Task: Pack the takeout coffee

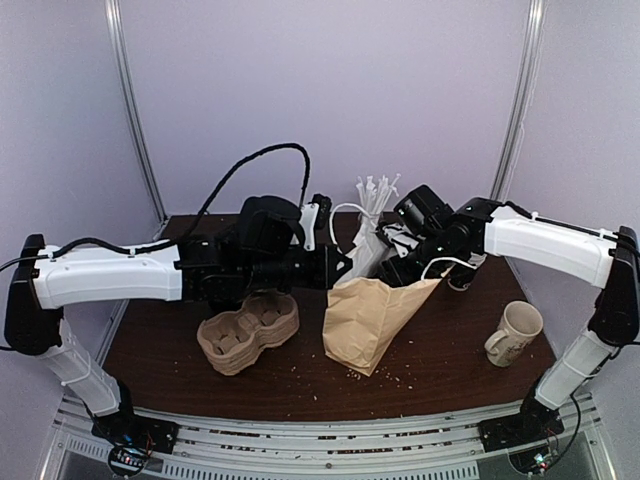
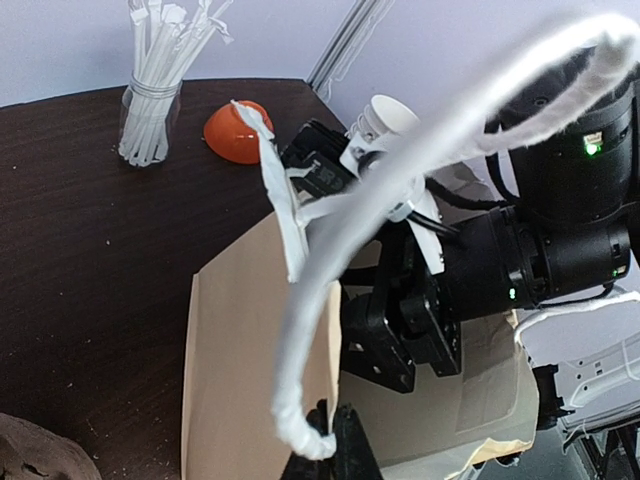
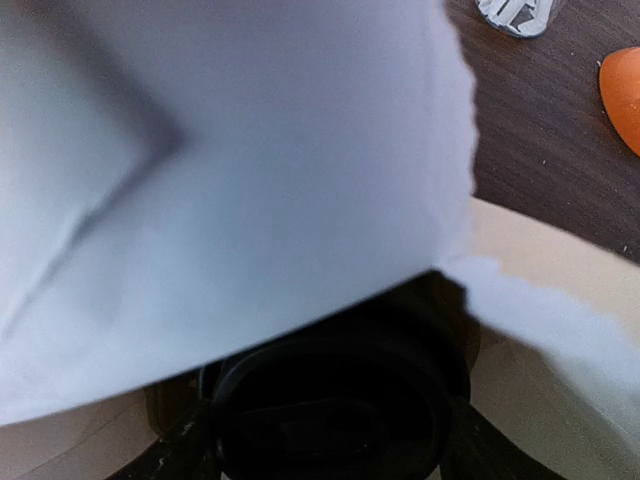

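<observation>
Both claws look busy. The right claw is down inside the tan paper bag, letting go of the black lidded takeout coffee cup between its fingers. The left claw pinches the bag's white twisted paper handle.

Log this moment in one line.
left gripper: shut on bag handle | right gripper: opening around takeout coffee | place: at paper bag mouth

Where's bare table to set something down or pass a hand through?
Bare: the gap between the paper bag and the mug, and the near strip in front of the cup carrier, apart from some crumbs. Crowded: back centre, around the bag's mouth and the straws.
</observation>
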Motion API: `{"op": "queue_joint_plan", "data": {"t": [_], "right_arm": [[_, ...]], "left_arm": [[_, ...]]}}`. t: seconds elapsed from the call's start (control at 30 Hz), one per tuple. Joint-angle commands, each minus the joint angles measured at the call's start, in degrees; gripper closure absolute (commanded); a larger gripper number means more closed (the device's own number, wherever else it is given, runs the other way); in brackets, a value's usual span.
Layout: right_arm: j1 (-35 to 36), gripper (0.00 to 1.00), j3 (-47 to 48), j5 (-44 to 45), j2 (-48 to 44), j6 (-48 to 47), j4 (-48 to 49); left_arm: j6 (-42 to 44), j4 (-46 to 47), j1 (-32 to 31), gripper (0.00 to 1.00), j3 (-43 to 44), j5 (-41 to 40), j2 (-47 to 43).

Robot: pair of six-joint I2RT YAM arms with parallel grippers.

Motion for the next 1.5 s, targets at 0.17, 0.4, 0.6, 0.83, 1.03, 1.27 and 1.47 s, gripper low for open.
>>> {"op": "queue_joint_plan", "data": {"t": [0.17, 0.4, 0.6, 0.83, 1.03, 1.27, 1.47], "right_arm": [[-0.1, 0.28, -7.0, 0.3, 5.9, -1.1, -2.9], [-0.1, 0.28, -8.8, 0.5, 7.2, -1.1, -1.9], [-0.2, 0.27, -10.1, 0.5, 8.1, -0.9, -1.0], [-0.1, 0.21, -11.5, 0.0, 8.3, -0.4, -0.2], [-0.1, 0.15, -10.8, -0.4, 6.9, 0.7, -0.1], [-0.1, 0.08, -7.6, -1.4, 3.5, 2.3, -0.8], [-0.1, 0.06, -8.2, -2.0, 1.9, 2.5, -0.2]], "left_arm": [[1.3, 0.5, 0.5, 1.0, 1.2, 1.6, 1.5], [1.1, 0.4, 0.6, 1.0, 1.0, 1.7, 1.5], [1.0, 0.4, 0.7, 1.0, 0.7, 2.0, 1.7], [0.8, 0.4, 0.8, 1.0, 0.2, 2.0, 1.5], [0.7, 0.5, 0.8, 1.0, -0.1, 1.8, 1.2], [0.4, 0.4, 0.8, 1.0, -0.5, 1.7, 1.0], [0.3, 0.4, 0.8, 1.0, -0.5, 1.7, 1.1]]}}
